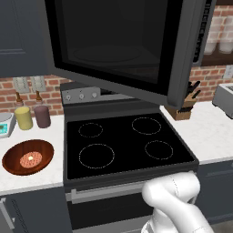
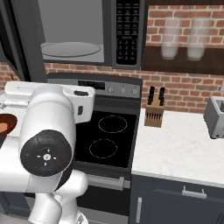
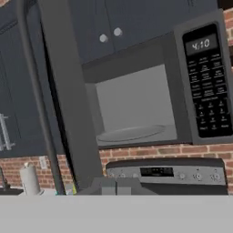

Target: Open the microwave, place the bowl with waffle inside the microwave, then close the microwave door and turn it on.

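The dark grey microwave door [image 1: 123, 45] stands swung open over the black-topped stove [image 1: 127, 145]. The reddish-brown glossy bowl [image 1: 18, 166] holding the gridded waffle [image 1: 31, 159] sits on the white bench [image 1: 27, 179], near a yellow canister [image 1: 23, 117] and a maroon canister [image 1: 42, 114]. The tool's jaws are closed, empty.

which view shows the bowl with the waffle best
Left base view: the whole bowl sits on the counter left of the stove, waffle inside. The right base view shows just a sliver of the bowl beside the arm.
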### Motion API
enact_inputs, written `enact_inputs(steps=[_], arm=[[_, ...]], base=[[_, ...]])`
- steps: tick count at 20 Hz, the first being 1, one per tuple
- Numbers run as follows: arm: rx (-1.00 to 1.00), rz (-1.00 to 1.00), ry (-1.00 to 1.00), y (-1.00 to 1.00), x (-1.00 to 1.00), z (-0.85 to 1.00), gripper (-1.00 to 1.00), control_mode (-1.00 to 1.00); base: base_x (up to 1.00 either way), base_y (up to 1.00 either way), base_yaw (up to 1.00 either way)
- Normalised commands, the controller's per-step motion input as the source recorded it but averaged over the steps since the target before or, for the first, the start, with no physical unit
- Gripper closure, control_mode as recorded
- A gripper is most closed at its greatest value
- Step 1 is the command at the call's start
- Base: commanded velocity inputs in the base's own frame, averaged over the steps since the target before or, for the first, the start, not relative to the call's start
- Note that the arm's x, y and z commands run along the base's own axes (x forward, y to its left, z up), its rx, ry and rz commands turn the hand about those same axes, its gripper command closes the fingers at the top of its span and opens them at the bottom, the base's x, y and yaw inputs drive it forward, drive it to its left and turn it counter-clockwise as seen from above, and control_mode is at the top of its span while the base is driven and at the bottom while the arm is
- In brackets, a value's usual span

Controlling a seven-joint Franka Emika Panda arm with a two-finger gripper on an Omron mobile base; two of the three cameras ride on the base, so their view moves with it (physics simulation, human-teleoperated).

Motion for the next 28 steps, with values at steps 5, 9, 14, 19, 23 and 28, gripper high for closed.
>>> enact_inputs(steps=[5,9,14,19,23,28], arm=[[0.10,0.29,0.00,-0.39,0.33,0.00,1.00,-1.00],[0.05,0.27,0.00,-0.08,0.39,0.00,1.00,-1.00],[0.02,0.27,0.00,0.00,0.36,0.00,1.00,-1.00],[0.00,0.19,0.00,0.05,0.13,-0.02,1.00,-1.00],[0.00,0.12,-0.03,0.10,0.14,0.00,1.00,-1.00],[0.00,0.10,-0.05,0.22,0.15,0.00,-1.00,-1.00]], base=[[0.00,0.00,0.00],[0.00,0.00,0.00],[0.00,0.00,0.00],[0.00,0.00,0.00],[0.00,0.00,0.00],[0.00,0.00,0.00]])
